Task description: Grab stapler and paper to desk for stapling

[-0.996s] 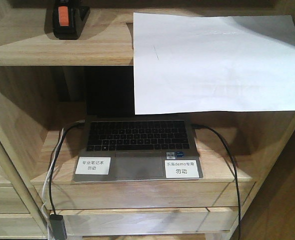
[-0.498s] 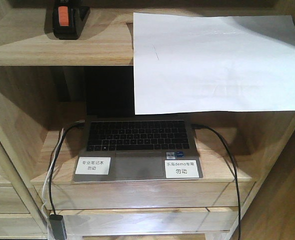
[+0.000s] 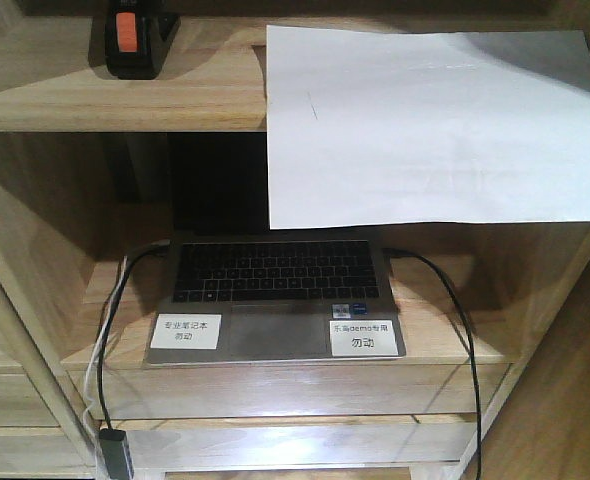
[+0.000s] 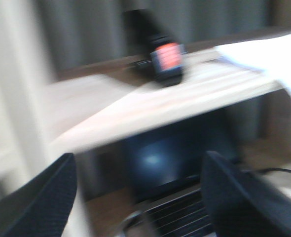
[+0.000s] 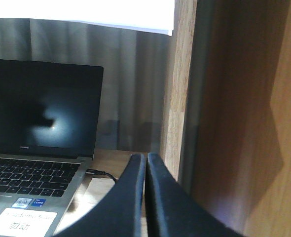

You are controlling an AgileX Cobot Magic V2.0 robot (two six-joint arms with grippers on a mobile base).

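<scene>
Back-left corner of the upper shelf board (image 3: 65, 100): stapler (image 3: 133, 40), black, orange patch up, standing free, nothing touching it. Same spot as a second ago in the front view, with no drift of the whole framing, so no handling yet. Seen again in the left wrist view (image 4: 166, 61), ahead and above, heavily smeared; probably an arm on the move toward it, judged from the blur alone. There too, left gripper (image 4: 140, 197) spread wide, dark fingers (image 4: 37, 197) at both lower corners of that view, nothing between them, well short of the stapler.

Below, in the middle compartment: open laptop (image 3: 275, 290), screen dark, two white labels (image 3: 185, 330) on the palm rest, cables (image 3: 474, 400) trailing off both sides. No part of the job; worth steering clear of.

Right half of the upper board: paper (image 3: 435, 125), white sheet, reaching well past the board's front edge and masking the compartment's upper right. Unmoved over the last second.

Far right: right gripper (image 5: 146, 197) pressed together, empty, still outside the shelf, pointing toward its right upright (image 5: 182, 98), with the paper's overhanging edge above.

No desk in view. Reading: nothing fetched so far. Stapler likely first, for the left. Overhang a fair pinch point for the right, once reopened.
</scene>
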